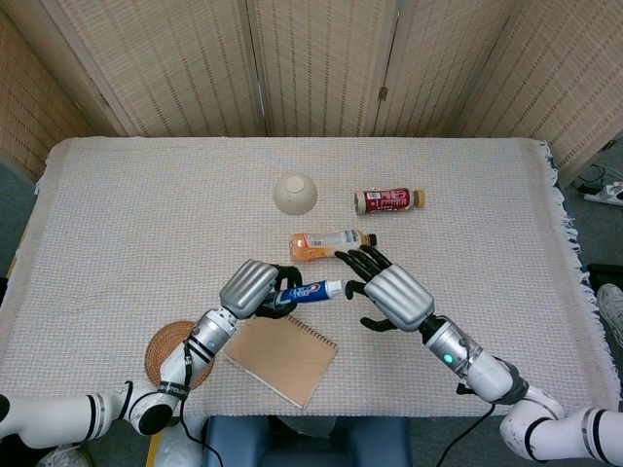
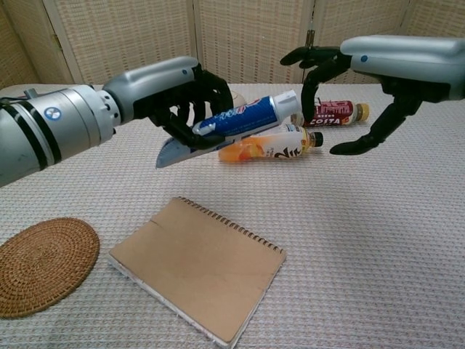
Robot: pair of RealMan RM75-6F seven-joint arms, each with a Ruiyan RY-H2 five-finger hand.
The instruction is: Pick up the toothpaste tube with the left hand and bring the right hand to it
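At seven o'clock on the cloth-covered surface [image 1: 117, 224] lies a round woven coaster [image 1: 177, 355], partly under the left forearm, and just to its right a brown spiral notebook [image 1: 283, 358] lies flat. Above the notebook's upper edge the left hand [image 1: 253, 290] grasps the toothpaste tube [image 1: 313, 291], fingers wrapped round its rear half; in the chest view the tube [image 2: 232, 125] is clear of the surface and tilted, cap end higher and aimed toward three o'clock. At the cap the right hand [image 1: 385, 292] hovers with fingers spread and nothing in them, fingertips [image 2: 305, 94] close to the cap, though contact cannot be made out. Just behind the tube lies an orange drink bottle [image 1: 328, 241] on its side. At twelve o'clock stands an upturned cream bowl [image 1: 294, 192], and toward one o'clock lies a red-labelled bottle [image 1: 389, 200].
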